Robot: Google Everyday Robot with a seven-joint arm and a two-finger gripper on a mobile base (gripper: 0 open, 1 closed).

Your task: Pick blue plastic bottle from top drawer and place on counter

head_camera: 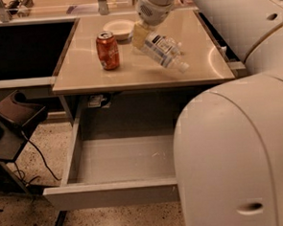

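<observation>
My gripper is over the middle back of the counter, shut on the blue plastic bottle. The bottle is pale with a white label, tilted, its white cap pointing down to the right just above the tabletop. I cannot tell whether it touches the counter. The top drawer is pulled open below the counter, and the part of its grey floor that I see holds nothing. My arm's big white body hides the drawer's right side.
A red can stands upright on the counter, left of the bottle. A white bowl sits behind it. Dark recessed surfaces flank the counter. A black chair or stand with cables is at the left on the floor.
</observation>
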